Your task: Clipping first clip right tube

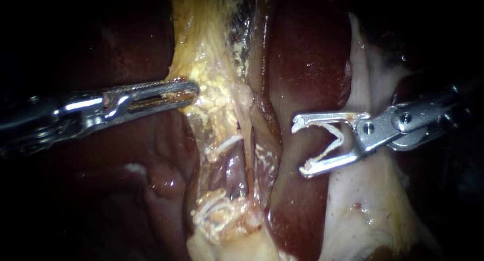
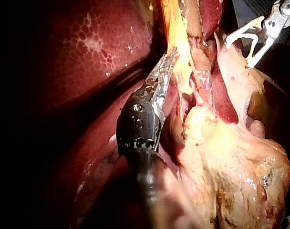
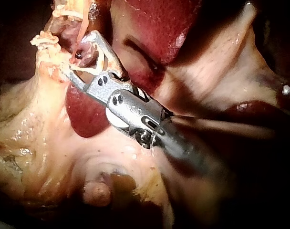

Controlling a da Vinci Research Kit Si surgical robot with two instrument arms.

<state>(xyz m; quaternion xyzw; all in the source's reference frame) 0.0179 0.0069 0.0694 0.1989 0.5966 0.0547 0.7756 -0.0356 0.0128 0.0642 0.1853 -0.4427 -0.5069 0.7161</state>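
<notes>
1. White clip [image 1: 339,135] sits in the right instrument [image 1: 301,146]; jaws stand wide apart with the clip's two legs seated against them, so they grip the clip and nothing else; the mouth faces the dissected window, ready to slide over a tube.
2. Right tube [image 1: 248,165], as I read it the thin reddish strand on the right side of the window, runs top to bottom in the endoscope view between clumps of fatty tissue [image 1: 217,97]; it is bare along its middle, likely where the clip is meant to go.
3. Clip mouth is apart from the tube; a strip of liver [image 1: 302,64] lies between them in the endoscope view; the right wrist view puts the tube ahead of the mouth, not inside it.
4. Left instrument [image 1: 191,92] has its jaws clamped on the edge of the fatty tissue beside the window; judged purpose: pull it sideways so the window gapes and the tube is taut.
5. Step in hand: approach, clip not yet on; next move calls for both legs to pass fully round the tube before closing; the risk is catching fat or only part of the tube.
</notes>
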